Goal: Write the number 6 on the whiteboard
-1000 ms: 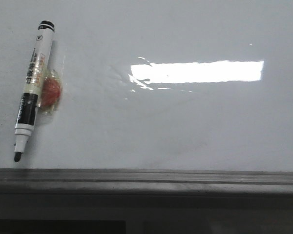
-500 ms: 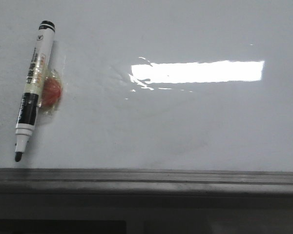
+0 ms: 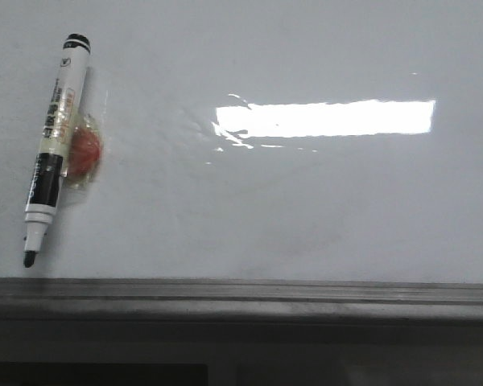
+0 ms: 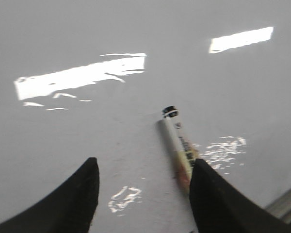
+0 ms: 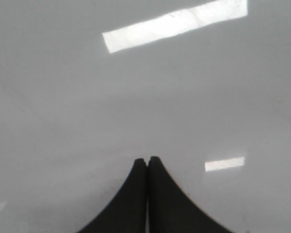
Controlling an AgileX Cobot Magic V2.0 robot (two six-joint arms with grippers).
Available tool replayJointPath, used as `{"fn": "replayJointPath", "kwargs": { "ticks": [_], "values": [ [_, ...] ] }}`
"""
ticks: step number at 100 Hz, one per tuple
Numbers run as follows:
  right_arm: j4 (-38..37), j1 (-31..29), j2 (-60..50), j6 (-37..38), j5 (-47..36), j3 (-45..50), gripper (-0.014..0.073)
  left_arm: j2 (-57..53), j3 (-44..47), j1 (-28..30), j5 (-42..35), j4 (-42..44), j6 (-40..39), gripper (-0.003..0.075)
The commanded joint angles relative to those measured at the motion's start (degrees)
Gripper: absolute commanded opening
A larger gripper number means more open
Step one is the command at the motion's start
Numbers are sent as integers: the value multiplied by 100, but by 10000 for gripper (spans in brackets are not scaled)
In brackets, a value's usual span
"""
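The whiteboard (image 3: 306, 209) fills the front view, glossy white-grey with a bright rectangular glare and a dark grey frame along its near edge. No number 6 shows on it. An uncapped black-and-white marker (image 3: 54, 145) lies on the board at the left, tip toward the frame. It also shows in the left wrist view (image 4: 178, 145). My left gripper (image 4: 143, 167) is open above the board, its one finger just over the marker's lower end, not holding it. My right gripper (image 5: 147, 160) is shut and empty over bare board. Neither gripper shows in the front view.
A small red-orange object in clear wrap (image 3: 85, 153) lies against the marker's right side. The board's dark grey frame (image 3: 241, 293) runs along the near edge, also at the corner of the left wrist view (image 4: 286, 208).
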Motion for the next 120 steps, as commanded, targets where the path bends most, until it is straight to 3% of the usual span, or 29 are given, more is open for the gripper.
{"fn": "replayJointPath", "kwargs": {
  "ticks": [1,24,46,70,92,120],
  "values": [
    [16,-14,123,-27,-389,-199,-71,166,-225,-320,-383,-440,-16,391],
    [43,-14,123,-27,-389,-199,-71,880,-225,-535,-561,-837,-16,398],
    [56,-14,123,-27,-389,-199,-71,1640,-233,-535,-820,-1706,-16,485],
    [94,-14,123,-27,-389,-199,-71,2076,-233,-958,-992,-1719,-16,485],
    [103,-14,123,-27,-389,-199,-71,2676,-233,-1504,-1839,-1719,-16,484],
    [184,-14,123,-27,-389,-199,-71,3506,-233,-1558,-2379,-1976,-30,484]
  ]
}}
